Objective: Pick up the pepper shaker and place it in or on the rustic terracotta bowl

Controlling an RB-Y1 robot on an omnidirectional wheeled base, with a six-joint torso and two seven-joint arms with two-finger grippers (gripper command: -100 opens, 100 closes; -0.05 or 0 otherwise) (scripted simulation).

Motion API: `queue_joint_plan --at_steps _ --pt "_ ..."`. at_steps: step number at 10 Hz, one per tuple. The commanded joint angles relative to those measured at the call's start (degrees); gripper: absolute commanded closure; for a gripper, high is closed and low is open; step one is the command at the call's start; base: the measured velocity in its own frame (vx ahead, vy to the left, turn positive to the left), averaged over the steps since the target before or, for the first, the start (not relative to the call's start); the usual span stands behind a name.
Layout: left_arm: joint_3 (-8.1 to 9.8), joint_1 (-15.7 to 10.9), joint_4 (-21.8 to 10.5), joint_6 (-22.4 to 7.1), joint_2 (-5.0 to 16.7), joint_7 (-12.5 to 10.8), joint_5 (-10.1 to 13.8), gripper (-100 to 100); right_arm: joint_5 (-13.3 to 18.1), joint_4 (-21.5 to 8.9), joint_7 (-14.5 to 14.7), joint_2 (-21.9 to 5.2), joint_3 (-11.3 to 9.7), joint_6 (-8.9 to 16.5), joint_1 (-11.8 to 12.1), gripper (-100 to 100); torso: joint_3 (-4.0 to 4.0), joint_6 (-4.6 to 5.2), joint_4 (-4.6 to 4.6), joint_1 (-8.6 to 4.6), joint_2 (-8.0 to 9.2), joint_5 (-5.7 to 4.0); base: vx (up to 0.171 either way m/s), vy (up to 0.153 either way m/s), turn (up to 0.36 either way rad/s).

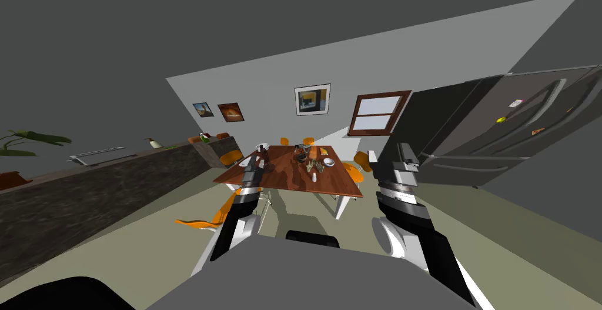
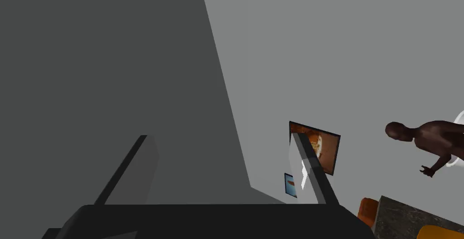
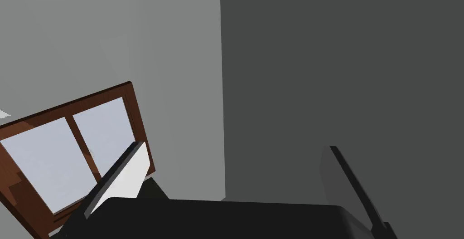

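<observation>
Both claws, left (image 2: 219,135) and right (image 3: 234,145), stood apart, raised. The brown table (image 1: 288,177) lay at 12 o'clock, open floor (image 1: 500,236) before its near edge, orange chairs (image 1: 197,223) around it.

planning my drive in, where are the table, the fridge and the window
table (image 1: 288,180), head view, bare part of the brown top
fridge (image 1: 470,133), head view, dark door front
window (image 1: 374,123), head view, lower pane
</observation>
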State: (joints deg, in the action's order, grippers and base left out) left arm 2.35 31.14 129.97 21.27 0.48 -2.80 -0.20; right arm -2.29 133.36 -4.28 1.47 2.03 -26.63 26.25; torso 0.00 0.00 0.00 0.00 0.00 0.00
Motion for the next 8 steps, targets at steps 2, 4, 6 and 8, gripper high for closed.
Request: queue_joint_plan --at_steps 2,4,6,8 --pt "0.62 -1.2 -1.8 -2.6 3.5 -1.5 0.8 -100 0.0 0.0 0.0 0.0 0.0 0.0 0.0 0 0.01 0.01 0.0 -0.04 0.03 -0.01 -0.019 -0.022 -0.069" --pt "1.3 -2.5 -3.6 -5.4 5.4 -3.1 1.8 -100 0.0 0.0 0.0 0.0 0.0 0.0 0.0 0 0.06 0.01 0.02 -0.1 0.12 -0.02 -0.044 -0.036 -0.085" --pt "2.25 -4.1 -5.9 -8.4 7.0 -5.1 3.0 -100 0.0 0.0 0.0 0.0 0.0 0.0 0.0 0 0.11 0.01 0.04 -0.13 0.19 -0.03 -0.052 -0.042 -0.118" --pt "2.82 -5.0 -7.2 -11.0 7.6 -6.3 3.6 -100 0.0 0.0 0.0 0.0 0.0 0.0 0.0 0 0.09 0.0 0.04 -0.11 0.15 -0.03 -0.035 -0.033 -0.05"
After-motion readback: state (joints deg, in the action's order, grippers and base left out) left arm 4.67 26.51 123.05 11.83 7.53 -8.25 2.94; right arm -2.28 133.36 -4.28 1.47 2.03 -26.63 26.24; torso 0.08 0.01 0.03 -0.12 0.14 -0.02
